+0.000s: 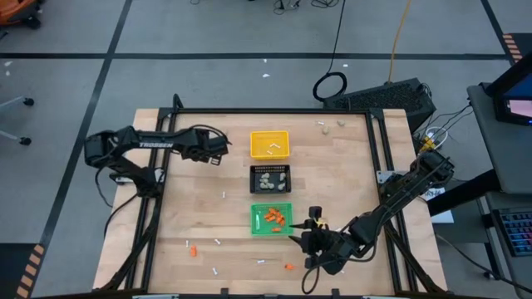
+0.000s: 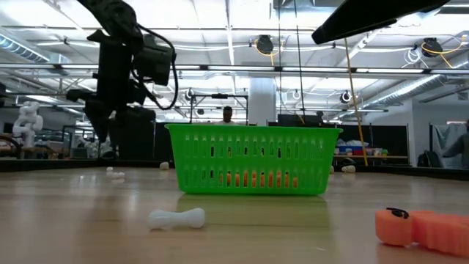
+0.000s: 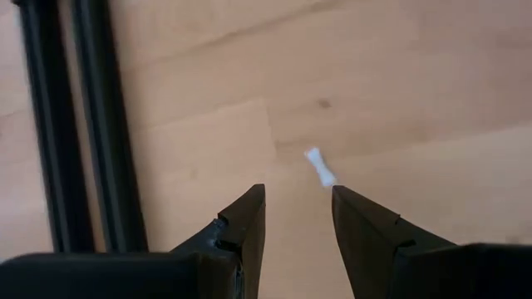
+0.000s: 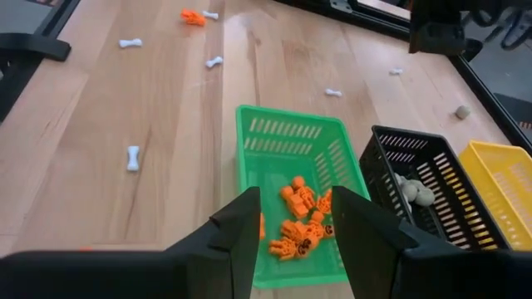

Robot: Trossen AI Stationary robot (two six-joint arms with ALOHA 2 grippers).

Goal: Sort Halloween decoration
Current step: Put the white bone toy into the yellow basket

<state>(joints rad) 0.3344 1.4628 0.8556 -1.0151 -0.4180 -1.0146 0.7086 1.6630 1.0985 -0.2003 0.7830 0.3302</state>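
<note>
The Halloween decoration lies scattered as tiny pieces. Orange bits [image 4: 301, 218] fill the green tray [image 1: 259, 218], beige lumps [image 1: 268, 179] the black tray [image 1: 283, 169], and white sticks [image 1: 270, 149] the yellow tray [image 1: 259, 137]. My left gripper [image 3: 298, 199] hangs open over the table's far left [image 1: 223, 151], pointing steeply down, with a white stick [image 3: 319, 166] lying on the wood just beyond its fingertips. My right gripper [image 4: 293, 203] stands open at the green tray's near right corner [image 1: 298, 238], nothing between its fingers.
Loose white sticks [image 1: 224, 195] [image 1: 218, 242] and orange bits [image 1: 193, 250] [image 1: 288, 267] lie on the near half of the table. Two beige lumps [image 1: 341, 124] rest at the far right. Black frame rails [image 3: 75, 124] run along the table's sides.
</note>
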